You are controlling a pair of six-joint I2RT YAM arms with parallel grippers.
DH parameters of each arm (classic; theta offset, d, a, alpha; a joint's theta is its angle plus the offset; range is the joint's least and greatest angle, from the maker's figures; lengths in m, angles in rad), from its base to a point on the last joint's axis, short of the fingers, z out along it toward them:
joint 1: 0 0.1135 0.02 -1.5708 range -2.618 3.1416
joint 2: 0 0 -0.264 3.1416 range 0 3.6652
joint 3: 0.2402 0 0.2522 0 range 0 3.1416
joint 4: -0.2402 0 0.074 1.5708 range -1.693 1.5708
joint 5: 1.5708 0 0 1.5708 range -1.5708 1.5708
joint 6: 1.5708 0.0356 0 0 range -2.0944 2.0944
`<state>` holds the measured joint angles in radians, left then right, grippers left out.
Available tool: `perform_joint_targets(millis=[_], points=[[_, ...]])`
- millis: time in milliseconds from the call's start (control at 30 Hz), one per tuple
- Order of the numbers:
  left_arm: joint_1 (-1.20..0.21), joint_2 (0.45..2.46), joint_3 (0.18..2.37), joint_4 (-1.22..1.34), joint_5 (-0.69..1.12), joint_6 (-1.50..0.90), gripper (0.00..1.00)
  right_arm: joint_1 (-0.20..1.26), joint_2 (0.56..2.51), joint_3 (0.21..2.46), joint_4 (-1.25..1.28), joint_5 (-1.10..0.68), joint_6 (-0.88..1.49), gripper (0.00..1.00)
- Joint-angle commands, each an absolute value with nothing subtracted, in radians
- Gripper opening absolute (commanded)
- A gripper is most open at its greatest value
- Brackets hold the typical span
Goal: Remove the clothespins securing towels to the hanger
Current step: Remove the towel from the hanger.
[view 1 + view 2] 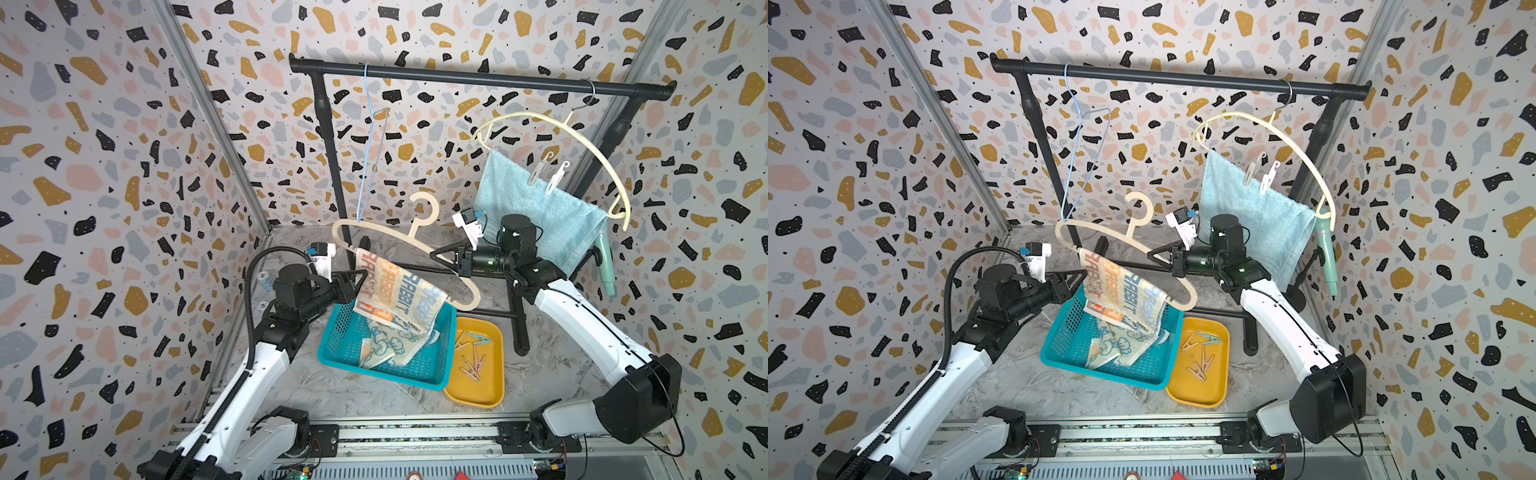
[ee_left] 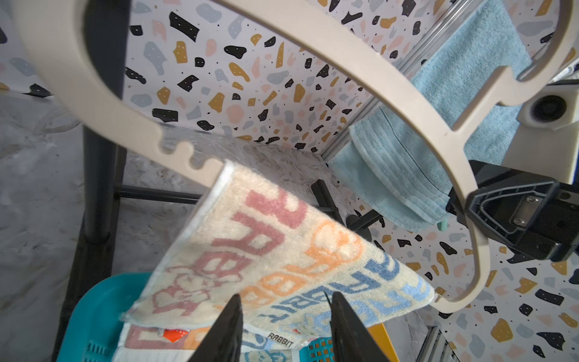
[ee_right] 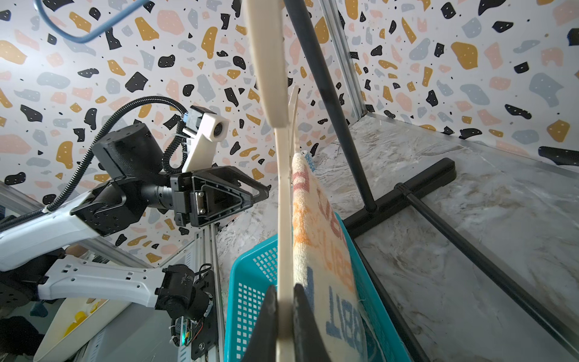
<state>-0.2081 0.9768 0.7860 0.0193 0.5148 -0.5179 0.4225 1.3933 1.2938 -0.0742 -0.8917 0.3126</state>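
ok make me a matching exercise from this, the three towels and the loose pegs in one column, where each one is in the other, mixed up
Things
1. RABBIT towel
2. light-blue towel
3. cartoon towel
4. loose clothespins

Places
a. in the yellow tray
b. pinned up by two white clothespins
c. lying in the teal basket
d. draped over the beige hanger

Pairs: 1-d, 2-b, 3-c, 4-a
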Motion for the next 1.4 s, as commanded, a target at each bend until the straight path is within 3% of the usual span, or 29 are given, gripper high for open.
perform_joint_targets(millis=[0, 400, 867, 1367], points=[[-0.171, 0.969, 0.774, 0.091, 0.575, -0.533, 0.46, 0.418, 1.353, 1.31, -0.041, -0.922, 0.32, 0.0], [-0.121, 1.052, 0.782, 0.236, 0.625, -0.57, 0.43, 0.418, 1.359, 1.31, -0.024, -0.946, 0.341, 0.0], [-0.118, 1.115, 0.835, 0.19, 0.621, -0.477, 0.42, 0.42, 1.363, 1.313, -0.014, -0.959, 0.359, 0.0], [-0.11, 1.132, 0.882, 0.157, 0.607, -0.418, 0.49, 0.437, 1.366, 1.318, -0.011, -0.956, 0.363, 0.0]])
